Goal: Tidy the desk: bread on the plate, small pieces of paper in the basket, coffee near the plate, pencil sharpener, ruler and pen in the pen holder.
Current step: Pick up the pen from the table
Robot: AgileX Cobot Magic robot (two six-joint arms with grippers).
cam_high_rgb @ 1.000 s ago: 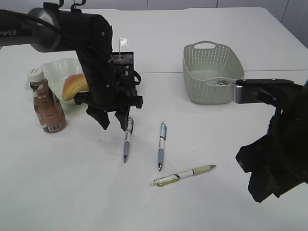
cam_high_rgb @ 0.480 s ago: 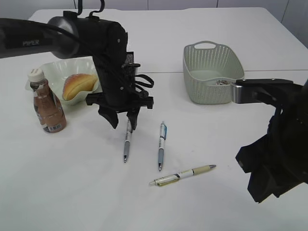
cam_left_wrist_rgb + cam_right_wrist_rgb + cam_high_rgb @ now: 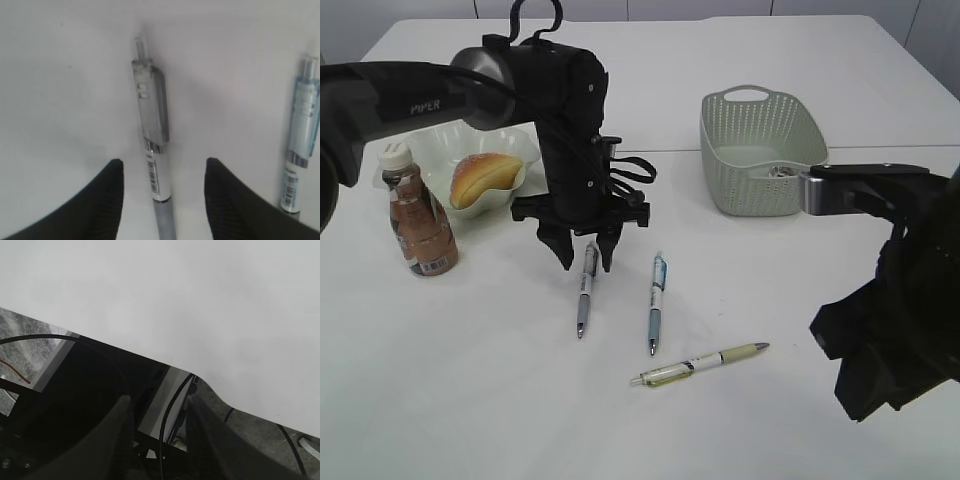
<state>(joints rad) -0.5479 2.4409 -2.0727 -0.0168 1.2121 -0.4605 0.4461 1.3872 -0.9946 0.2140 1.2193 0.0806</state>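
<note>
My left gripper (image 3: 588,258) is open and low over the table. Its fingers straddle the upper part of a grey pen (image 3: 584,292). In the left wrist view the pen (image 3: 156,170) lies between the two black fingertips (image 3: 112,195), untouched. A blue pen (image 3: 656,298) lies to its right and also shows in the left wrist view (image 3: 302,145). A yellow-green pen (image 3: 702,363) lies nearer the front. The bread (image 3: 483,177) is on the plate (image 3: 440,145), and the coffee bottle (image 3: 416,218) stands beside it. My right gripper (image 3: 157,407) is open and empty at the table's right edge. The pen holder is hidden behind my left arm.
A pale green basket (image 3: 760,150) stands at the back right with small paper bits (image 3: 780,171) inside. My right arm (image 3: 895,320) fills the front right corner. The white table (image 3: 470,380) runs bare along the front left.
My left arm has moved right and down, from beside the plate to over the grey pen's top end. It now covers the pen holder. The right arm has not moved.
</note>
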